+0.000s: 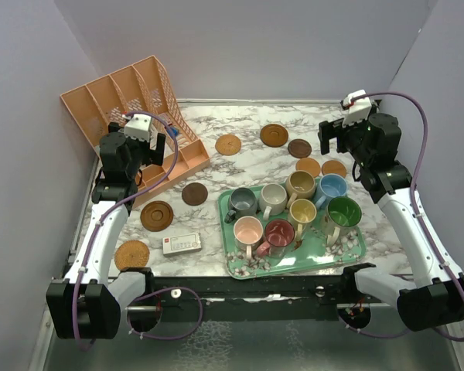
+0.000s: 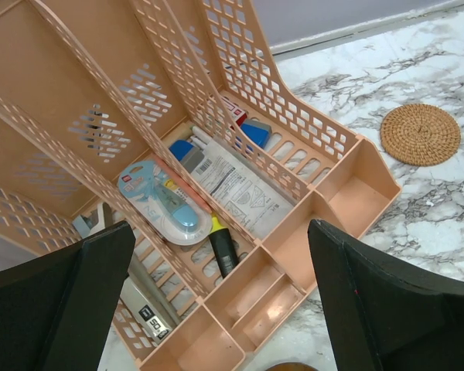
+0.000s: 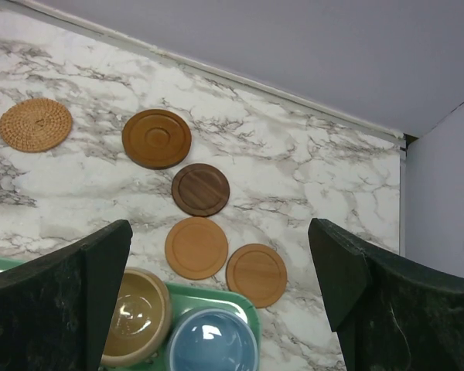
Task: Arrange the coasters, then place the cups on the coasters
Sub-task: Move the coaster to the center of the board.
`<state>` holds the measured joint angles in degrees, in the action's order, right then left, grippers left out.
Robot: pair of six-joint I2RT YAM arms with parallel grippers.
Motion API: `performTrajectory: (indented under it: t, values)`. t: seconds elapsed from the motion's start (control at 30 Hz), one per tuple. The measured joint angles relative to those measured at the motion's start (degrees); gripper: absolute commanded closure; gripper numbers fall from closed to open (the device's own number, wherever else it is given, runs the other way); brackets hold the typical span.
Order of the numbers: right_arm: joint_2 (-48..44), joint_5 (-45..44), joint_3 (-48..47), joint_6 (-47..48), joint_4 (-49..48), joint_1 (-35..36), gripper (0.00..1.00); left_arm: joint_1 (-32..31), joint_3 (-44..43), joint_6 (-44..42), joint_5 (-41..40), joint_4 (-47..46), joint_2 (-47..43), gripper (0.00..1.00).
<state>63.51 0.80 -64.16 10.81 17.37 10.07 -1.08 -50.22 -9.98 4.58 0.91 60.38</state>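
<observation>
Several coasters lie scattered on the marble: a woven one (image 1: 227,144) (image 2: 420,134) (image 3: 35,124), brown discs (image 1: 274,134) (image 3: 156,138), a dark one (image 1: 299,148) (image 3: 200,189), two orange ones (image 3: 196,247) (image 3: 256,275), and three more at the left (image 1: 194,193) (image 1: 156,216) (image 1: 132,254). Several cups stand on the green tray (image 1: 294,263), among them grey (image 1: 243,202), tan (image 1: 301,185) (image 3: 135,313), blue (image 1: 332,187) (image 3: 213,340), green (image 1: 342,212) and pink (image 1: 248,230). My left gripper (image 1: 126,164) (image 2: 220,228) hangs open above the organizer. My right gripper (image 1: 342,147) (image 3: 220,226) hangs open above the two orange coasters, holding nothing.
An orange slotted desk organizer (image 1: 131,100) (image 2: 356,185) with pens and stationery lies at the back left. A small white box (image 1: 181,244) sits left of the tray. Purple walls close in the table on the left, back and right.
</observation>
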Motion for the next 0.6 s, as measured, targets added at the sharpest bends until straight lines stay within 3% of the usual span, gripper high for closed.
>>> performTrajectory:
  t: [0.6]
  values:
    - [0.11,2.78,0.66,1.75,-0.5,0.0,0.0,0.0,0.0,0.13,1.18,0.09,0.0,0.01]
